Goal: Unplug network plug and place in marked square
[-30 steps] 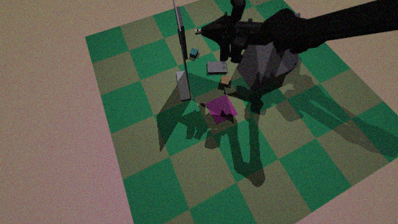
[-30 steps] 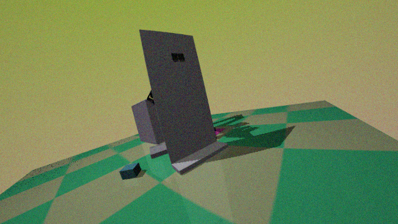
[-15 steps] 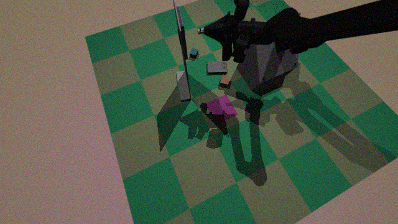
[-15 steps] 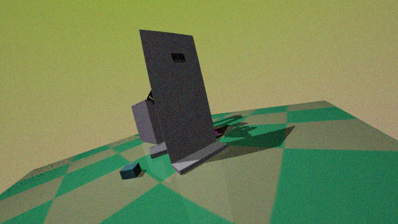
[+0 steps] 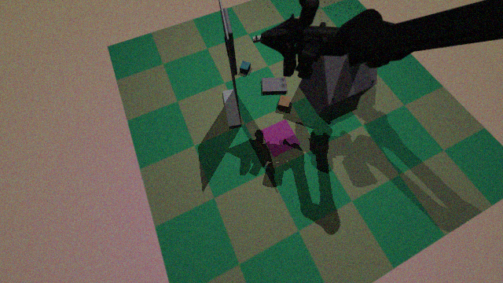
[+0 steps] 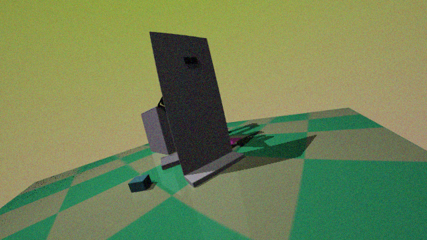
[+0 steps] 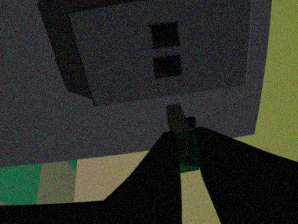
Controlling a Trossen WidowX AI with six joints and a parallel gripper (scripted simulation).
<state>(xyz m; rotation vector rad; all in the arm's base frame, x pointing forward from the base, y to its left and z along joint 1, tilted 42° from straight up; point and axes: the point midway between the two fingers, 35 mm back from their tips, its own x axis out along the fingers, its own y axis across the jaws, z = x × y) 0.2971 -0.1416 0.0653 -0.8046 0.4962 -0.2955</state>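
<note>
The plug (image 5: pixel 256 40) (image 7: pixel 177 118) is a small piece sticking out of the fingertips. It is clear of the socket, with a gap between it and the panel (image 5: pixel 233 64) (image 6: pixel 191 110) (image 7: pixel 125 127). My gripper (image 5: pixel 263 38) (image 7: pixel 184 139) is shut on the plug, high above the table on the socket side of the panel; the panel hides it in the exterior view. The socket block (image 7: pixel 120 60) shows two dark openings, above the plug in the wrist view. The tab is too dark to make out. The marked square (image 5: pixel 277 131) (image 6: pixel 234 141) is magenta, partly shadowed.
The panel stands on a pale foot (image 5: pixel 233 112) (image 6: pixel 213 168). Beside it lie a blue block (image 5: pixel 245 67) (image 6: pixel 139 185), a flat grey box (image 5: pixel 273 86) (image 6: pixel 170 161) and an orange block (image 5: pixel 284 103). A large grey block (image 5: pixel 332 84) (image 6: pixel 157 133) stands below the arm.
</note>
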